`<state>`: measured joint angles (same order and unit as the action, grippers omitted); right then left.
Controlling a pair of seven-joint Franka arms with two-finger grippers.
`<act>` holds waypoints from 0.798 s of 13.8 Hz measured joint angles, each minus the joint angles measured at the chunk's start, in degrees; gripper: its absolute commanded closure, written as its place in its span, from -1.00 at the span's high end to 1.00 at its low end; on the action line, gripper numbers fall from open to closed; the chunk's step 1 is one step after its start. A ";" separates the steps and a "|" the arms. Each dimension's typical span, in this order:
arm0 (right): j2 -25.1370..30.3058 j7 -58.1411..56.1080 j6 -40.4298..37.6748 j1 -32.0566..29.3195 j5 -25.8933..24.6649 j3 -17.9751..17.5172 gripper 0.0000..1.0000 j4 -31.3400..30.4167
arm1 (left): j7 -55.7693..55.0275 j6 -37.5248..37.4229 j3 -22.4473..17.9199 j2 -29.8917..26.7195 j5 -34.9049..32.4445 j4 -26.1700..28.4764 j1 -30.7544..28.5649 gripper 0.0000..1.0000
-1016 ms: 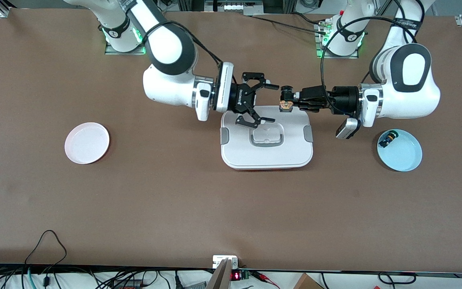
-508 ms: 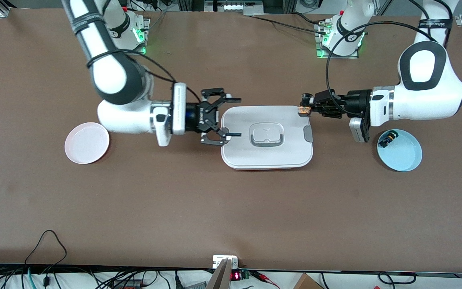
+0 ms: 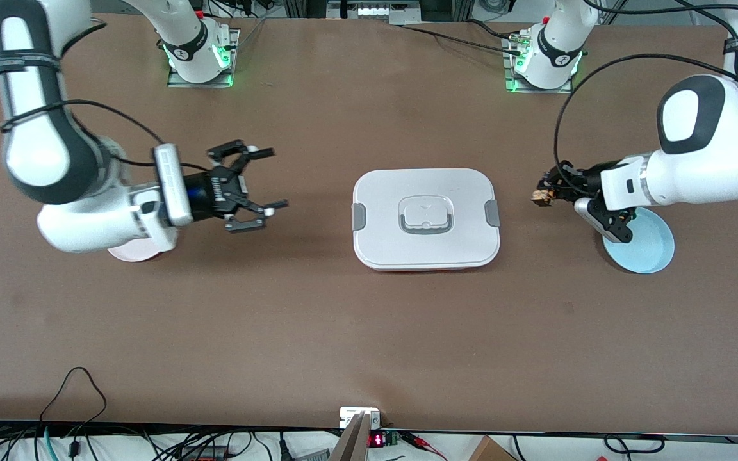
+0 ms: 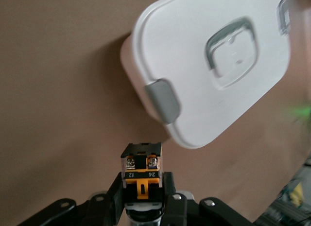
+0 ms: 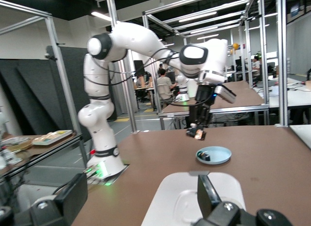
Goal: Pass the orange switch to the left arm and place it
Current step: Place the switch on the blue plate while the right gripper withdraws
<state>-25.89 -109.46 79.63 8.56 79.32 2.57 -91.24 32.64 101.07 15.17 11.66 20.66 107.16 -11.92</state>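
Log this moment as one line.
left claw: shut on orange switch, beside box | right claw: open, empty, near pink plate | handover: done

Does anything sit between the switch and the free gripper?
Yes. The white box sits on the table between the left gripper, holding the orange switch, and the open right gripper.

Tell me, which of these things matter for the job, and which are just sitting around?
Part of the job:
- orange switch, clamped in the left gripper
- right gripper, open, over bare table
- light blue plate, where the switch is to go

Just lying about:
- pink plate
- box, between the arms
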 measured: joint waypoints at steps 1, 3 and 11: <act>0.40 0.00 -2.66 -2.75 -2.63 0.02 1.00 0.09 | 2.84 0.04 -0.05 1.07 -3.73 -0.40 -0.88 -0.77; 1.28 0.00 -6.76 -7.83 -7.18 0.05 1.00 0.22 | 8.39 0.06 -0.12 3.17 -12.25 -1.68 -2.39 -0.76; 1.60 -0.03 -10.26 -16.91 -22.71 0.02 1.00 2.24 | 36.16 11.18 -0.31 12.23 -33.53 -3.39 -10.80 -0.74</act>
<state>-24.29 -109.49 69.38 -8.35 56.61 2.59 -89.00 68.80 112.25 14.86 23.89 -12.87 103.77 -22.72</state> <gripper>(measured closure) 0.000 0.652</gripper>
